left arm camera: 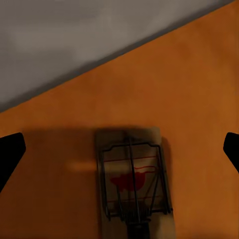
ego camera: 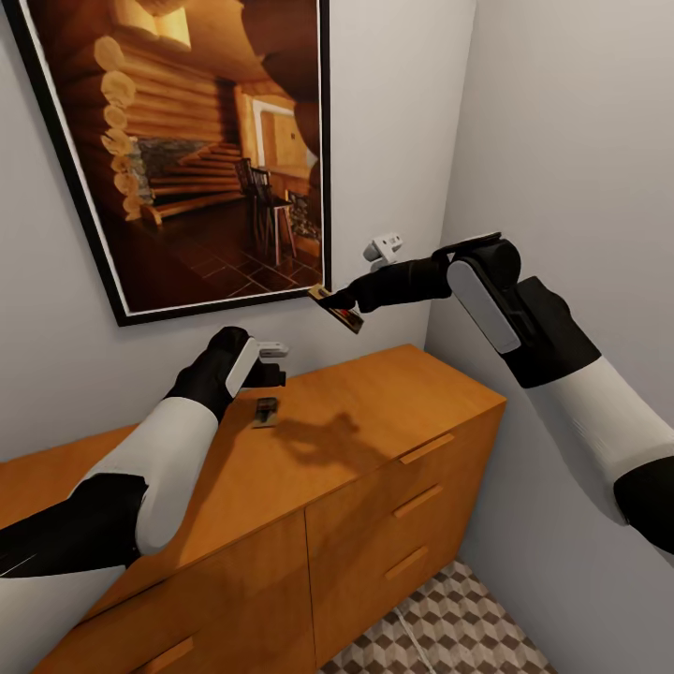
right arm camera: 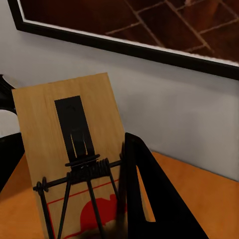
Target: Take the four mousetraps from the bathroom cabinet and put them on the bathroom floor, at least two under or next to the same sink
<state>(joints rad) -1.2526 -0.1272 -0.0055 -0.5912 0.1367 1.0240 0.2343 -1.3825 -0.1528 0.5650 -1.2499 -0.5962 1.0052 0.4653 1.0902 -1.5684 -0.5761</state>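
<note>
Right jaws clamped on a mousetrap [right arm camera: 69, 159], held tilted in the air above the cabinet [ego camera: 374, 440], close to the framed picture [ego camera: 187, 140] on the wall. Left jaws spread apart, hovering over a second mousetrap [left arm camera: 133, 181] lying flat on the cabinet top near the wall, not touching it. Patterned bathroom floor [ego camera: 449, 627] visible below the drawers.
</note>
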